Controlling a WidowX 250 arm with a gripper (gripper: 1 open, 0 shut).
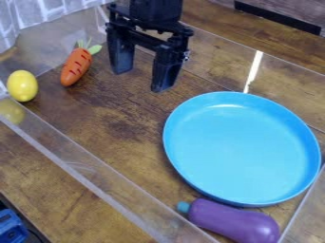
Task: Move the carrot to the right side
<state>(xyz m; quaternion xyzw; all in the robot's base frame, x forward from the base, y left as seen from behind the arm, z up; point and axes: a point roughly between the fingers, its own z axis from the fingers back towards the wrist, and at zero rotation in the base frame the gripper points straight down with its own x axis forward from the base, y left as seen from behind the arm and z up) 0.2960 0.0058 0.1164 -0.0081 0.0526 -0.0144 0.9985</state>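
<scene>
The carrot (78,64) is small and orange with dark ridge lines and a green top. It lies on the wooden table at the left, leaf end pointing up and to the right. My gripper (141,77) hangs just right of it, open, with its two dark fingers (121,57) pointing down and nothing between them. The left finger stands a short way from the carrot without touching it.
A yellow lemon-like ball (22,85) sits at the far left edge. A large blue plate (241,147) fills the right side. A purple eggplant (235,225) lies at the front right. Clear plastic walls (89,176) ring the work area.
</scene>
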